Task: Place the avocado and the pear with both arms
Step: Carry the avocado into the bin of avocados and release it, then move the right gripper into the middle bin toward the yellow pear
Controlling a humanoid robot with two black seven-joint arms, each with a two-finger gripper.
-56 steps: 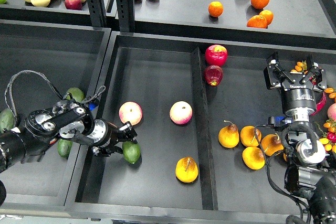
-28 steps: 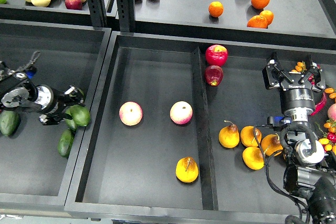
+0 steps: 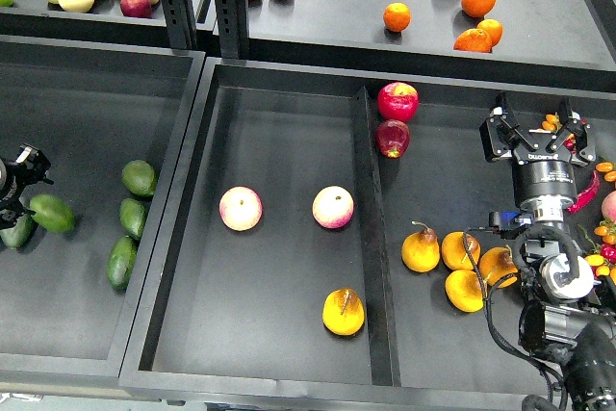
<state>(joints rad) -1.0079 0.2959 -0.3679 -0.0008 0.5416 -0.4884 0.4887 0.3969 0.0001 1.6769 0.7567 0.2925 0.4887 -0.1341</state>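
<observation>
Left gripper (image 3: 17,175) sits at the far left edge of the head view, small and dark; whether its fingers are spread or closed cannot be told. The avocado (image 3: 51,213) is just below and to the gripper's right, near the fingertips, seen against the floor of the left bin (image 3: 87,93); whether the fingers touch it is unclear. Its long axis runs roughly left-right, tilted slightly down to the right. Three other avocados (image 3: 135,218) lie further right of the gripper, near the bin wall. Right gripper (image 3: 536,122) hovers high over the right compartment with its two fingers spread wide and nothing between them. The pear (image 3: 343,312) lies well down and to the left of that gripper, across the divider (image 3: 372,238), in the middle tray (image 3: 279,103), stem pointing up and right. Duller pears (image 3: 452,267) lie almost directly below the right gripper. Judgement: the right arm is much the nearer to the pear, and any reach for it must go down-left over the divider.
</observation>
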